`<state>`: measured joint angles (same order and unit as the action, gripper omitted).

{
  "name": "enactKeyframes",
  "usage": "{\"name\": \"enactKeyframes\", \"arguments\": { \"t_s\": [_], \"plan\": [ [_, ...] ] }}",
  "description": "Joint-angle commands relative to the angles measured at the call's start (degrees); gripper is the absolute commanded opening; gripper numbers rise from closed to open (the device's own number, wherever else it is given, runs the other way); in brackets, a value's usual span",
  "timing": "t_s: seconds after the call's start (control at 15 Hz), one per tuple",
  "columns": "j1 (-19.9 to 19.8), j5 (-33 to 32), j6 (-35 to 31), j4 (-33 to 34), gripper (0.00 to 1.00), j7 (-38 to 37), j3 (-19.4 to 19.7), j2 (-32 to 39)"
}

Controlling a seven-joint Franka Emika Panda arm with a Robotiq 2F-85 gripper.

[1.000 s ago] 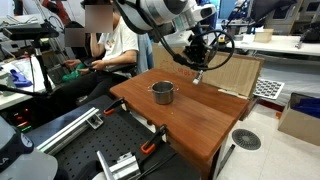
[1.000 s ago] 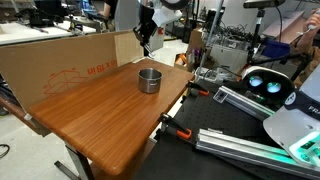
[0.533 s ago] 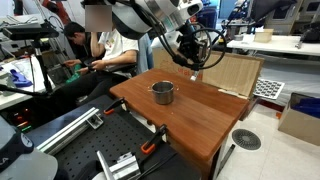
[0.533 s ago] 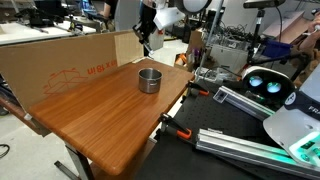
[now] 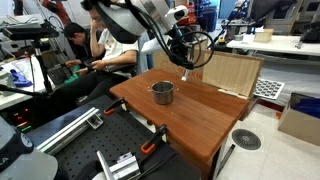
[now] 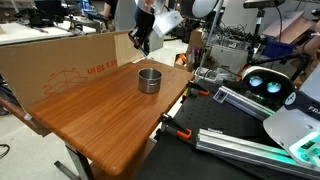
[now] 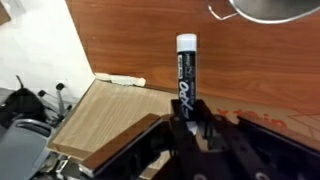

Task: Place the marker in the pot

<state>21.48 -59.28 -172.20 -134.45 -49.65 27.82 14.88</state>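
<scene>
While the marker (image 7: 186,72) is held in the air above the wooden table (image 5: 205,118), it is seen in the wrist view clamped between the jaws of the gripper (image 7: 188,120). Its pale capped end points away from the camera, down toward the tabletop. The claw is drawn narrow on the dark barrel, and the gripped end is hidden by the fingers.

Position: in an exterior view the gripper (image 5: 184,64) hangs well above table height, off to the far side of the pot (image 5: 162,92) and close to the cardboard box (image 6: 70,62). The pot stands upright on the table with its opening unobstructed. In the wrist view only an arc of its rim (image 7: 268,12) is caught at the top right edge. The marker is therefore judged not yet to be over the opening, so a sideways transfer and a descent remain to be done.

Risks noted:
- If the sideways move is stopped short, the capped end could be brought down on the rim. The light pot could then be shoved or tipped.
- If the marker is released from too high, it could bounce off the steel bottom or topple over the low wall. It appears long against the pot's depth.
- If the marker has slipped or sits skewed in the jaws, its tip will not lie where the wrist axis suggests. No skew is visible in the wrist view.
- The cardboard box could be clipped by the wrist if the arm is swung wide.
</scene>
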Motion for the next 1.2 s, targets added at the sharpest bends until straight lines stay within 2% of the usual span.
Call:
{"name": "enactKeyframes", "arguments": {
  "t_s": [0.0, 0.33, 0.93, 1.13],
  "plan": [
    [1.9, -4.4, -1.6, -0.8, 0.05, -2.3, 1.2, -0.5],
    [4.3, -7.2, -0.3, -0.6, 0.05, -3.1, 0.4, -0.6],
    [6.1, -6.8, -0.5, -1.9, 0.05, -1.3, -1.0, 0.1],
    [5.7, -5.2, 0.1, -2.8, 0.05, 1.7, -2.0, 0.8]
  ]
}}
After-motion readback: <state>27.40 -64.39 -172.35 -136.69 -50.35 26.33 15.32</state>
